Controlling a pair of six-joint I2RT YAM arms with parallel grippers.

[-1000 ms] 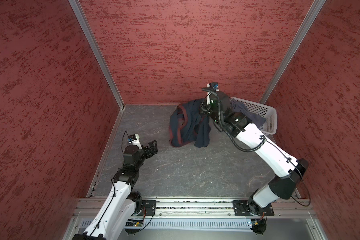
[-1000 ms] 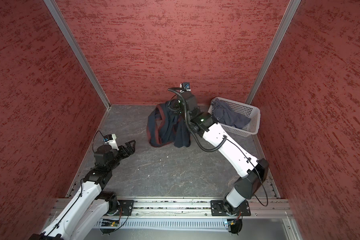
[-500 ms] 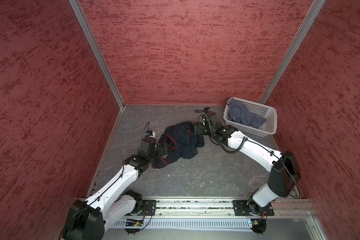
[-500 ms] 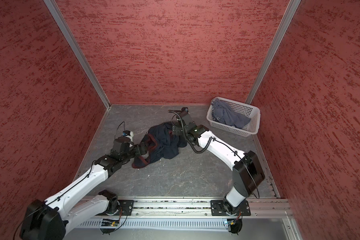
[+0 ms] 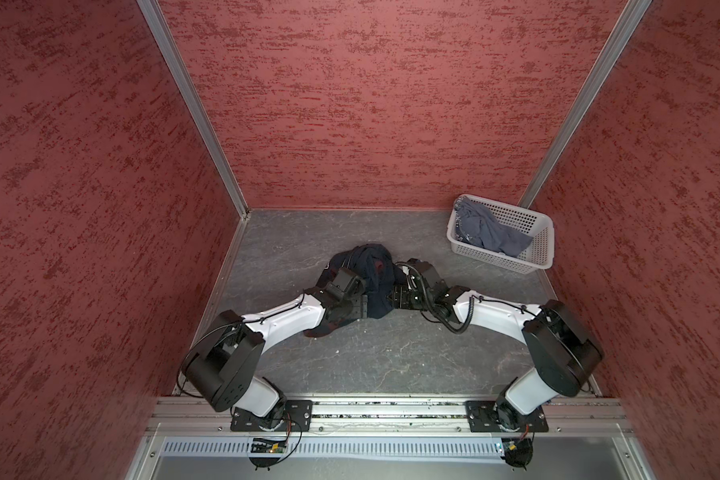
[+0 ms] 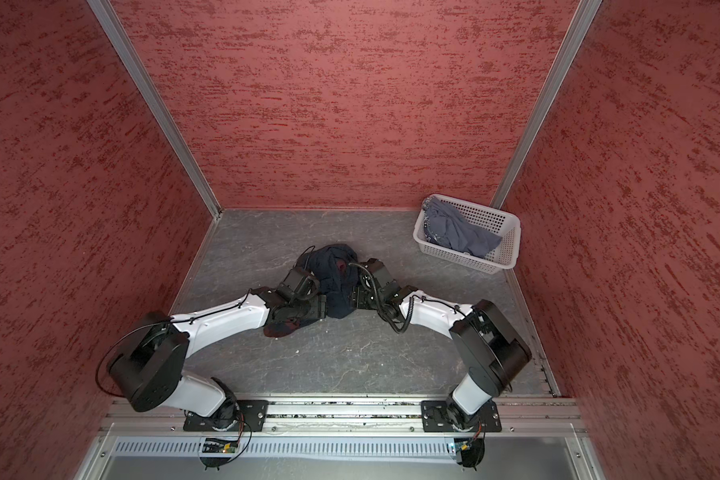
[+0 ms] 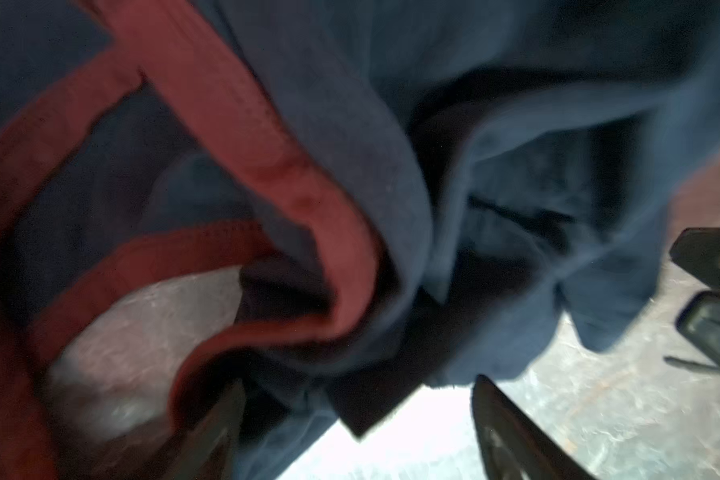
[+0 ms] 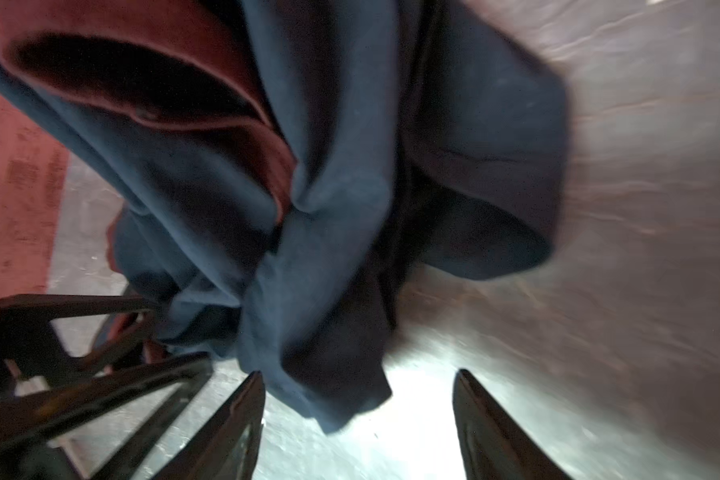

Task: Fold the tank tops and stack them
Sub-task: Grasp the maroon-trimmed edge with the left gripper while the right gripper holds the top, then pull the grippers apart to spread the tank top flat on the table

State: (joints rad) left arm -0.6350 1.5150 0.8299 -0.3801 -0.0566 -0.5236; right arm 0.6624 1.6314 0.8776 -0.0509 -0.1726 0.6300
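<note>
Top views: navy tank top [image 5: 371,270] lies crumpled in a heap mid-table [image 5: 391,361], with reddish trim showing in the folds. Both top views show the same heap [image 6: 333,266]. Left gripper [image 5: 366,308] and right gripper [image 5: 389,298] come in low from either side, facing each other, both right at the heap's near edge. Cloth mostly hides their fingers here, so the opening can't be read from above. A bit of the top pokes out under the left arm's wrist. Slate blue-grey tank top [image 5: 485,232] sits bunched inside the white perforated basket [image 5: 543,253] at the back right corner, well apart from both grippers.

Left wrist view: blurred. Navy cloth with a red trim band [image 7: 267,137] fills most of the frame. Left fingers [image 7: 512,432] are spread wide, with a fold of cloth hanging between them, not pinched. Grey table shows below.

Right wrist view: right fingers [image 8: 487,419] are also wide apart. A loose corner of the navy top dips between the tips, nothing clamped. The left gripper's black fingers show just beside the heap.
</note>
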